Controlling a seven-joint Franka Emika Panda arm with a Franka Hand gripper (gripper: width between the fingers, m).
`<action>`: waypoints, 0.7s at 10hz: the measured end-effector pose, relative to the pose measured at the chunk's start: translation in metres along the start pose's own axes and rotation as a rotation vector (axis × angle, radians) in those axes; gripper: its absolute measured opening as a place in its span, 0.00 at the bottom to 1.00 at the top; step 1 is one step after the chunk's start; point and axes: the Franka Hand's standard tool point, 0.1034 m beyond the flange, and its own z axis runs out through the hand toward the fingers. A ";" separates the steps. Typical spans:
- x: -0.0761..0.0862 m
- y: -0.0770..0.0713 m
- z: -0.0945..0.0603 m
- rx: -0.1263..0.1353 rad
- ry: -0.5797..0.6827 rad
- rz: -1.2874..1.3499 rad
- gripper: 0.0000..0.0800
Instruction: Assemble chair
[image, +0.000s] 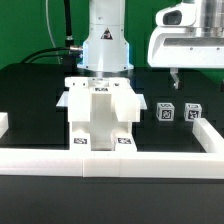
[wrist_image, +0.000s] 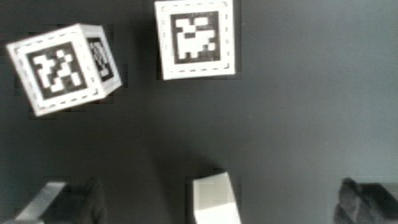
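The chair stands partly put together at the middle of the black table, a white stepped body with tag markers on its front feet and top. Two small white tagged blocks sit to the exterior view's right of it. My gripper hangs above and just in front of those blocks. In the wrist view both blocks lie on the table ahead of my gripper. Its dark fingers stand wide apart, open. A narrow white piece shows between them, touching neither finger.
A low white border wall runs along the table's front and turns back on the exterior view's right. The robot's base stands behind the chair. Black cables hang at the back on the exterior view's left.
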 end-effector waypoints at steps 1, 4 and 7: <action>-0.012 -0.006 0.011 -0.008 -0.001 -0.008 0.81; -0.014 -0.008 0.025 -0.018 0.022 -0.011 0.81; -0.017 -0.005 0.035 -0.029 0.015 -0.004 0.81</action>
